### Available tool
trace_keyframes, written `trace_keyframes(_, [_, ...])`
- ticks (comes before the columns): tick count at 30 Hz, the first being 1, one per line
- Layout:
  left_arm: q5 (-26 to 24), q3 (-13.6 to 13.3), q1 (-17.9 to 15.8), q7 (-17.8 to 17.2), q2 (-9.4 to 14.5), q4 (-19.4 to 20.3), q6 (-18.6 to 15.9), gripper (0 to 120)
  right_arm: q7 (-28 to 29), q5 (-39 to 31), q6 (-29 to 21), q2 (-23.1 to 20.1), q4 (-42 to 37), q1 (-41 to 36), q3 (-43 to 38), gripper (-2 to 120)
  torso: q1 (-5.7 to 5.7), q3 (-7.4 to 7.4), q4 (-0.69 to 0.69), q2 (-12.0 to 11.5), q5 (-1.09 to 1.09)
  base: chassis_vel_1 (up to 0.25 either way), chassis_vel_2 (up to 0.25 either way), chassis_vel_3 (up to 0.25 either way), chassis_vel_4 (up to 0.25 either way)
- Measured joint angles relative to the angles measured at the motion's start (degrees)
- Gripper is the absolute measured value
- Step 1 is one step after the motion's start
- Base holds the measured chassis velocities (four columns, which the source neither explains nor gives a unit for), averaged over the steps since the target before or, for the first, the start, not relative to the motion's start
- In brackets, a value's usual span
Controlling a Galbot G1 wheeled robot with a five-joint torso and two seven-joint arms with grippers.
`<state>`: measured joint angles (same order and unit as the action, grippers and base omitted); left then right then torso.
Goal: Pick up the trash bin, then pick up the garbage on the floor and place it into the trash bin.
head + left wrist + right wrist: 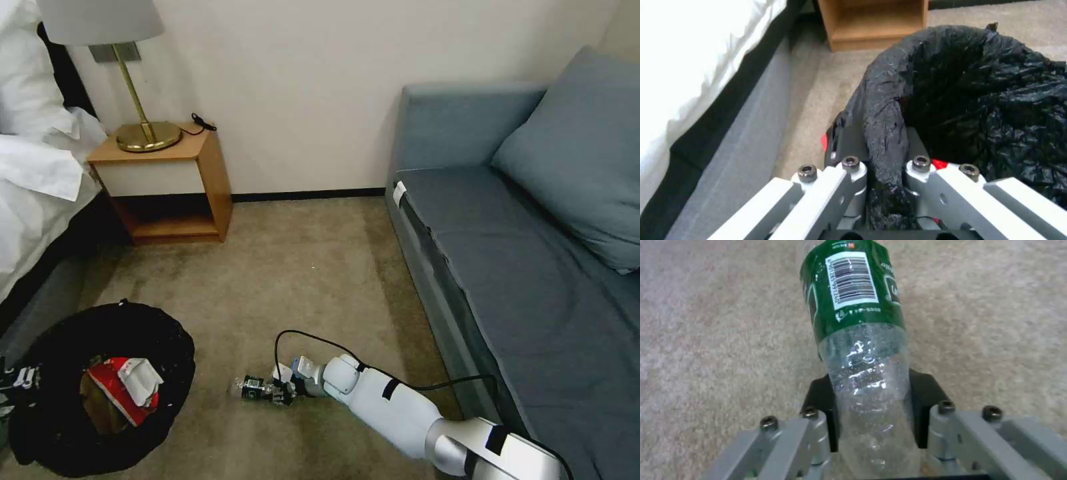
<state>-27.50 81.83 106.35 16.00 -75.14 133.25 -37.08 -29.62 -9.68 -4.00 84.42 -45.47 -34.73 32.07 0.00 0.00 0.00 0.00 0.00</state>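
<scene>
Head view: round trash bin lined with crinkly black plastic bag (100, 387) sits at lower left near the bed (33, 173), red-white packet (123, 387) already inside. Right gripper (283, 392) reaches low over the carpet (300, 267), at the clear plastic bottle with dark green label (253, 388). Step, I judge: collecting the bottle. Grey sofa (507, 253) edge runs close beside the arm; open carpet lies toward the bin.

Left wrist view: left gripper (885, 166) clamped on the bin's bag-covered rim (882, 110).

Right wrist view: black pads (818, 400) either side of the bottle (862, 350), apparently squeezing it. Next calls for a lift and a carry leftward over the rim.
</scene>
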Motion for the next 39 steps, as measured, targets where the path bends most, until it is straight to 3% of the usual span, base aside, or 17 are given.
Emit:
trace_keyframes(6, [0.06,-0.43,-0.15,-0.01,-0.01,-0.04,0.00,5,0.78,-1.44,-0.59,-2.09,-3.20,-0.93,-2.39,28,0.00,0.00,0.00,0.00,0.01,0.000,0.000,0.000,0.000])
trace_keyframes(11, [0.12,-1.04,-0.37,-0.16,0.25,-0.95,0.04,5,3.47,-8.05,-3.07,-8.26,-14.66,-3.62,-8.67,28,0.00,0.00,-0.01,0.00,0.00,0.000,0.000,0.000,0.000])
trace_keyframes(13, [0.14,-1.62,-0.50,-0.18,0.30,-1.31,0.08,5,5.96,-13.24,-5.14,-12.34,-23.76,-5.65,-12.65,28,0.00,-0.01,-0.02,0.00,0.01,0.000,0.000,0.000,0.000])
trace_keyframes(14, [0.14,-1.62,-0.50,-0.18,0.30,-1.31,0.08,5,5.96,-13.24,-5.14,-12.34,-23.76,-5.65,-12.65,28,0.00,-0.01,-0.02,0.00,0.01,0.000,0.000,0.000,0.000])
trace_keyframes(17, [0.25,-2.83,-0.85,-0.20,0.24,-1.54,0.12,5,9.92,-19.42,-7.74,-16.18,-36.07,-8.37,-16.33,28,0.00,0.00,-0.02,0.00,0.01,0.000,0.000,0.000,0.000])
trace_keyframes(21, [0.71,-3.84,-0.91,-0.24,0.17,-1.65,0.17,5,13.84,-23.57,-9.45,-17.66,-46.28,-10.08,-17.76,28,0.00,-0.01,-0.01,0.00,0.01,0.000,0.000,0.000,0.000])
trace_keyframes(28, [1.02,-4.76,-0.83,-0.26,0.50,-1.90,0.18,5,21.09,-28.79,-11.33,-15.06,-56.87,-6.74,-11.71,28,0.00,0.00,0.00,0.00,0.00,0.000,0.000,0.000,0.000])
trace_keyframes(35, [1.35,-5.86,-0.75,-0.32,-0.19,-1.81,0.22,5,24.73,-32.86,-11.57,-9.73,-58.72,-1.43,-1.59,28,0.00,0.00,0.01,0.00,-0.01,0.000,0.000,0.000,0.000])
trace_keyframes(39, [1.45,-6.10,-0.93,-0.35,-0.37,-1.37,0.23,5,27.71,-33.92,-11.56,-4.33,-56.81,0.91,4.46,28,0.00,0.00,0.01,0.00,-0.01,0.000,0.000,0.000,0.000])
